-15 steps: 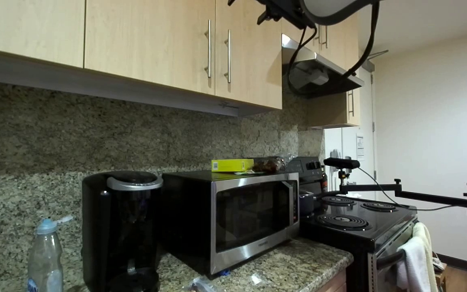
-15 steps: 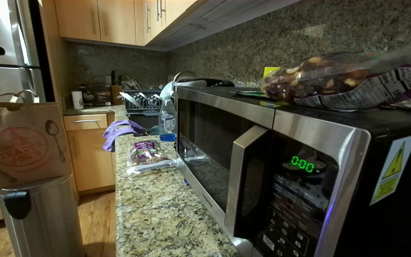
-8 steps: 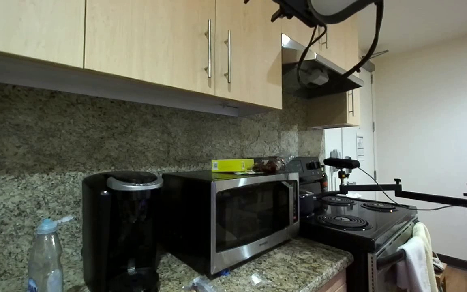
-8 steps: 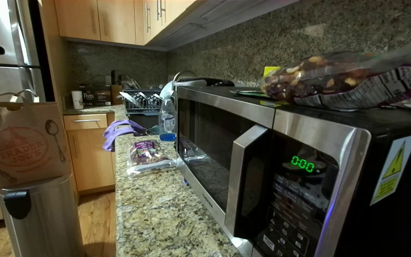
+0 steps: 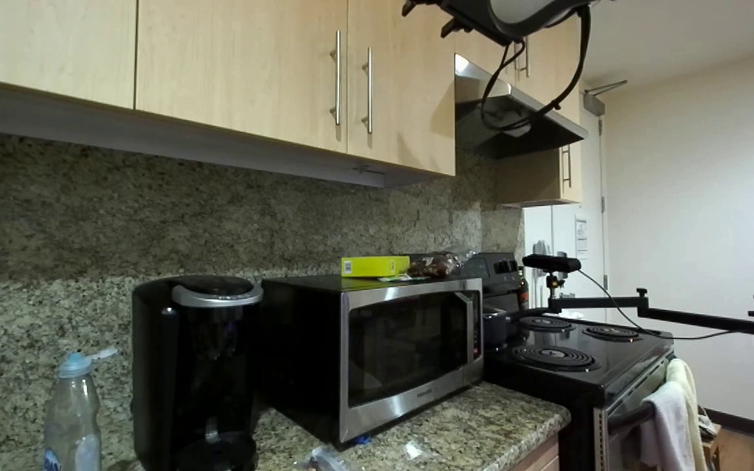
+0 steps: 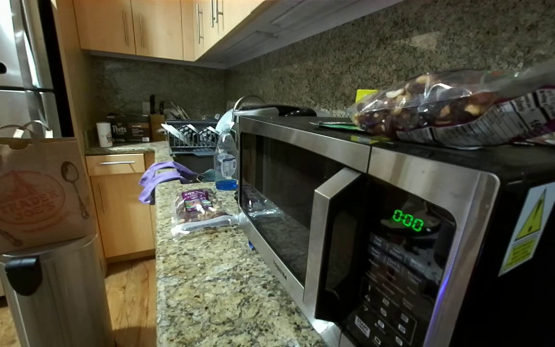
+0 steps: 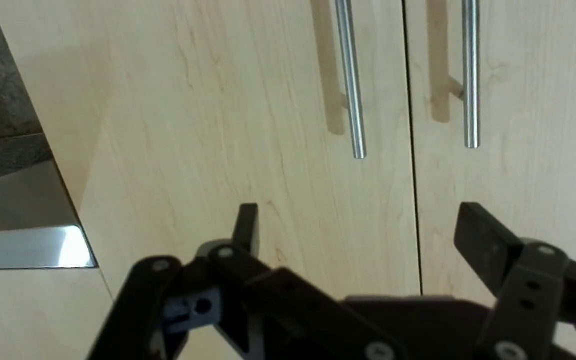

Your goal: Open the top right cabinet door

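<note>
The right cabinet door [image 5: 406,98] is light wood and shut, with a vertical silver bar handle [image 5: 369,90] near its left edge in an exterior view. The left door [image 5: 239,72] is also shut, with its own handle [image 5: 337,78]. In the wrist view, which looks upside down, the right door [image 7: 178,130] is on the left with its handle [image 7: 352,80] at the top; the left door's handle [image 7: 471,75] is beside it. My gripper [image 7: 359,205] is open and empty in front of the doors, apart from both handles, with the door seam between its fingers.
A range hood [image 5: 514,118] adjoins the right door, with a hanging arm cable in front. Below are a microwave [image 5: 410,353], a coffee maker [image 5: 197,373] and a stove [image 5: 580,353]. A bag of nuts [image 6: 431,108] lies on the microwave.
My gripper has moved to the right in an exterior view, away from the handles, mostly in the first half second. The hanging cable has shifted. The doors have not moved.
</note>
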